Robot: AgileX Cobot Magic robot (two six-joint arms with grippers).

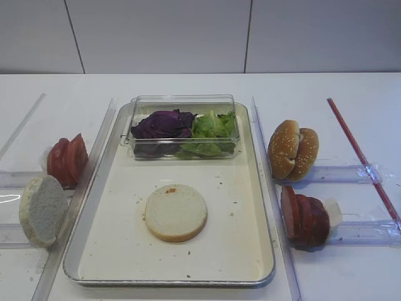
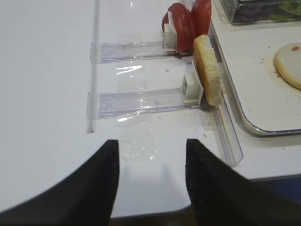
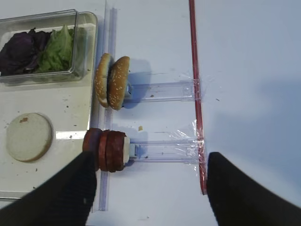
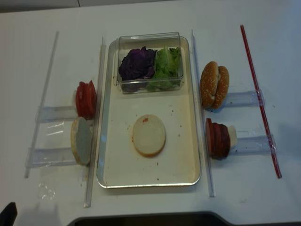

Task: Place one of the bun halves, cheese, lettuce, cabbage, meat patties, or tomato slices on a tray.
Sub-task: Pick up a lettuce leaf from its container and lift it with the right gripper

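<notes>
One pale bun half point(image 1: 176, 212) lies flat in the middle of the cream tray point(image 1: 113, 251). At the tray's far end sit purple cabbage point(image 1: 164, 123) and green lettuce point(image 1: 213, 128). Tomato slices point(image 1: 67, 160) and another pale bun half point(image 1: 42, 210) stand on edge left of the tray. To its right stand sesame bun halves point(image 1: 292, 150) and meat patties point(image 1: 304, 216). Cheese is out of view. My right gripper point(image 3: 150, 160) hangs open and empty over the table beside the patties point(image 3: 107, 149). My left gripper point(image 2: 151, 143) is open and empty near the table's front edge.
A clear plastic box point(image 1: 182, 103) holds the leaves. Clear plastic rails point(image 1: 341, 174) with white pusher blocks carry the stacks on both sides. A long red strip point(image 1: 360, 157) lies at the right. A scrap of clear film point(image 2: 136, 136) lies before the left gripper.
</notes>
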